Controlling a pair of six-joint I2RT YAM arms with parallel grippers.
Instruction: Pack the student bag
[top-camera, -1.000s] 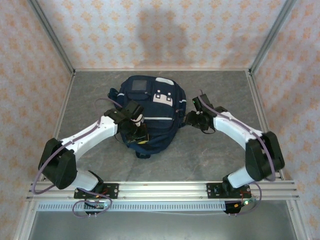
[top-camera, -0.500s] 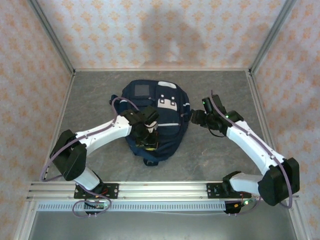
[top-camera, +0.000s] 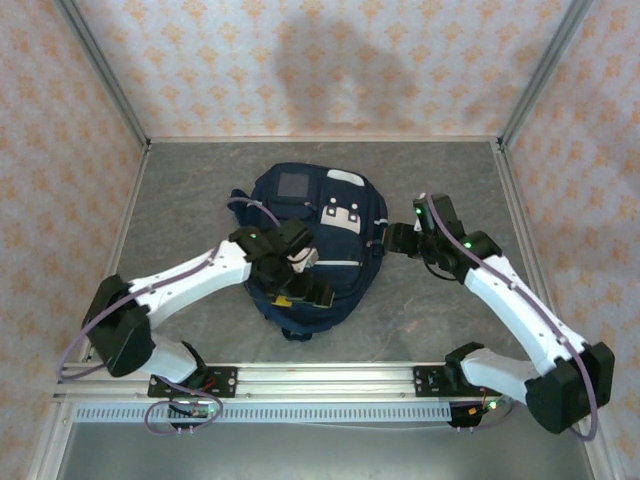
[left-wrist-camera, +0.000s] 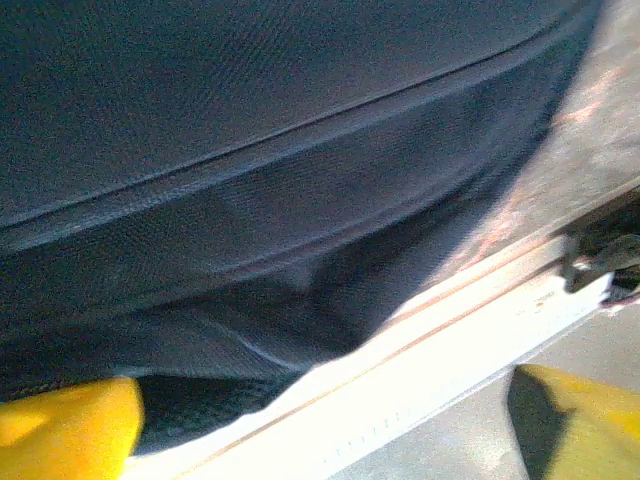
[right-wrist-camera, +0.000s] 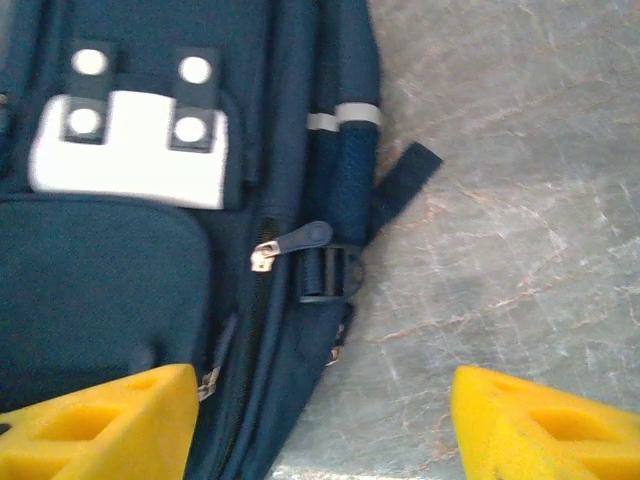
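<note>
Top external: spread left hand (top-camera: 300, 285) hides part of the student bag (top-camera: 345, 245); right hand (top-camera: 393, 238) gapes empty beside it

Top cam: fixed, high & behind the arm bases, looks down/fwd over the whole grey stone-look bench (top-camera: 180, 200). Left wrist cam: v. close to dark navy fabric backpack (left-wrist-camera: 250, 120), facing across its side toward pale metal rail (left-wrist-camera: 450, 350) at bench's near edge. Right wrist cam: close, looks down on backpack's right edge + bare bench beside it. All 3 views share the backpack.
</note>
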